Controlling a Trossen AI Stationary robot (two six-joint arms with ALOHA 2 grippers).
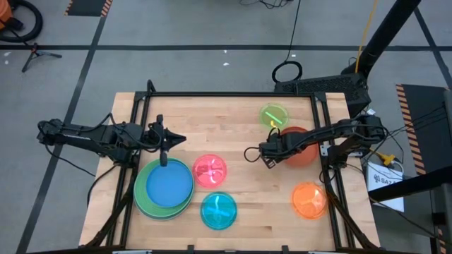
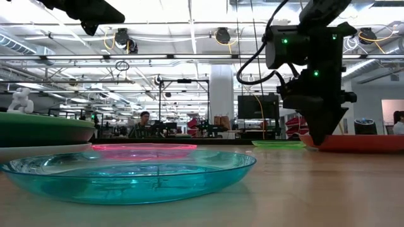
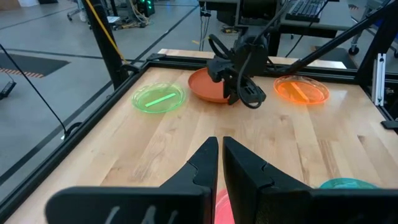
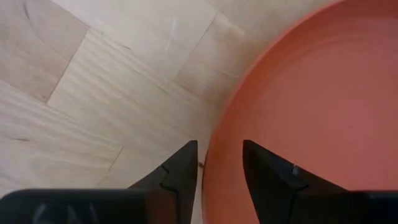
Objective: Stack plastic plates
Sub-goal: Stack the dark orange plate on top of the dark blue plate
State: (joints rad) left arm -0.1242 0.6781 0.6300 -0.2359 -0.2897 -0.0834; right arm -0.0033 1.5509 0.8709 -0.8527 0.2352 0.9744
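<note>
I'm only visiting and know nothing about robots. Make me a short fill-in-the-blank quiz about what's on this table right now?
1. The right claw straddles the rim of the ____ plate.
2. On top of the stack beside the left claw lies the ____ plate.
3. Between the pink plate and the table's near edge lies the ____ plate.

Missing words: red-orange; blue; cyan
</note>
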